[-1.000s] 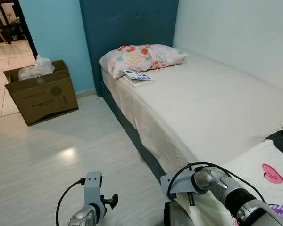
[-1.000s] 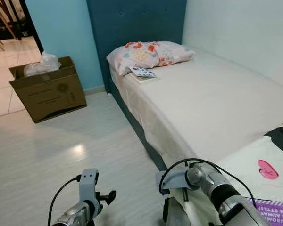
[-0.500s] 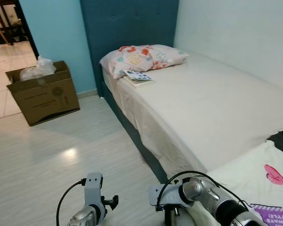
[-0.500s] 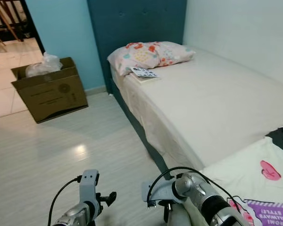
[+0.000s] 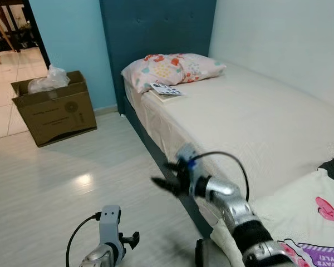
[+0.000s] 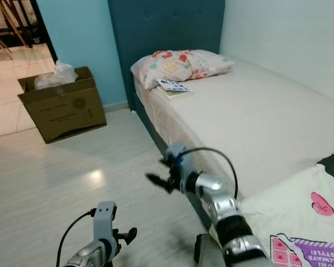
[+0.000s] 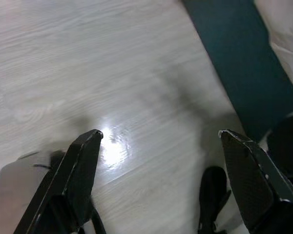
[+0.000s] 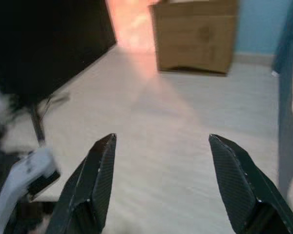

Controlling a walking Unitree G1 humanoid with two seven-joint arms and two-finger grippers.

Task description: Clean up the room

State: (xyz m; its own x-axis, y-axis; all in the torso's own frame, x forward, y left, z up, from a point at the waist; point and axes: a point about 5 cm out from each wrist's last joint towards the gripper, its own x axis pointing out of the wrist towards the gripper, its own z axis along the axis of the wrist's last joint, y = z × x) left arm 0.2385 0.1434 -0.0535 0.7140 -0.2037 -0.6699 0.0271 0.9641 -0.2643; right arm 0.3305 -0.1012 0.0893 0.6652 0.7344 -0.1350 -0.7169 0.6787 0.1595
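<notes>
Right claw [image 5: 166, 183] hangs splayed and empty beside the bed [image 5: 250, 117], left claw [image 7: 158, 141] likewise above floor [image 7: 88, 58].

The bed [image 5: 267, 117] is cut off by the right edge of the left eye view, so its foot end cannot be seen. The patterned blanket [image 6: 300, 222] at the lower right corner is cropped by the picture's edges, and its printed lettering can be read only in part. The printed card [image 5: 166, 89] at the pillow's [image 5: 172, 68] front edge is too small for its markings to be told. The contents of the cardboard box [image 5: 54, 108] are largely hidden by its walls; only crumpled clear plastic [image 5: 44, 79] is seen above the rim. The left arm is cropped at the bottom edge, its gripper hidden there. The dark shape at one side of the right wrist view is blurred beyond telling.
</notes>
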